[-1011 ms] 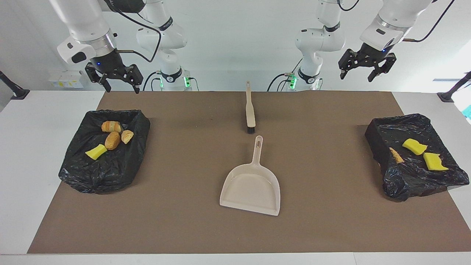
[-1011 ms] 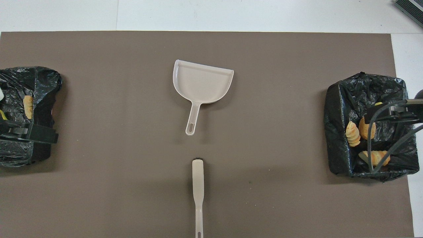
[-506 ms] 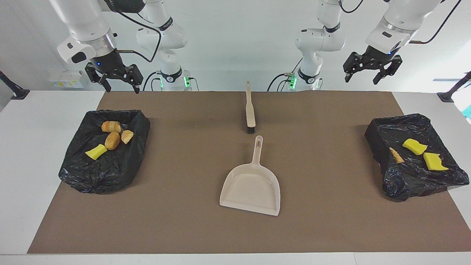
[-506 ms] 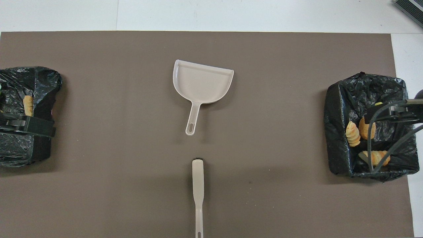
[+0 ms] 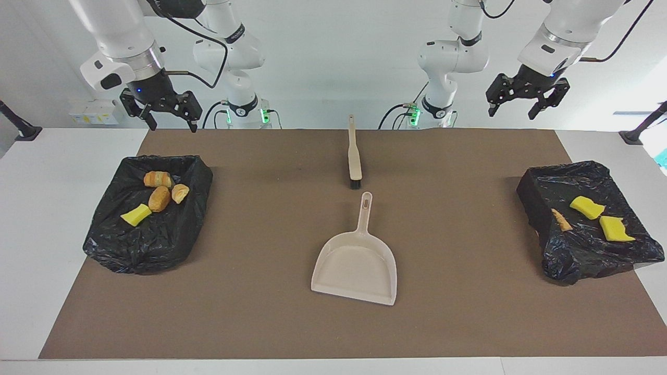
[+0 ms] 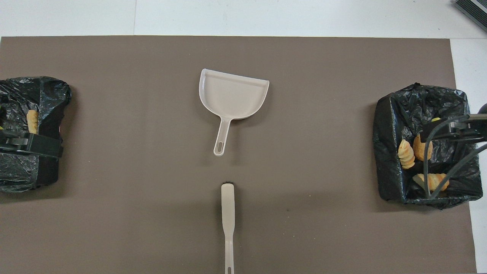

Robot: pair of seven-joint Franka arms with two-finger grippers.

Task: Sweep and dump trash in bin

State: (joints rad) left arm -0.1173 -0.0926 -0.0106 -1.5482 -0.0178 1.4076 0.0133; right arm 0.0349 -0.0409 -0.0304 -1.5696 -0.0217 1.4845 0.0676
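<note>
Both arms up and idle, nothing held. Right gripper point(image 5: 165, 119) sits upper left of the facing frame, fingers spread, above the table edge by the bin there. Left gripper point(image 5: 517, 105) sits upper right, fingers likewise apart and empty.

All trash I can see is already binned. Black-lined bin at frame left point(image 5: 151, 250) holds three bread lumps point(image 5: 159, 198) plus one yellow sponge chunk point(image 5: 135, 214). Bin at frame right point(image 5: 568, 260) holds two yellow chunks point(image 5: 587, 207) and one tan scrap point(image 5: 561, 220) against its wall. No scraps visible on the brown mat point(image 5: 469, 312) (so the job reads as finished, or near it).

Dustpan point(image 5: 356, 265) lies flat and empty at frame centre, handle toward the robots. Brush point(image 5: 354, 156) lies just above it in the frame, bristle end toward the dustpan handle, the two apart.

Handling guess: scraps look light, soft and compressible, with no breakage risk; bread lumps may roll, sponges would drag on the mat. Brush and pan look like stiff, light plastic. Take each by its handle, mid-length, jaws across the narrow width.
</note>
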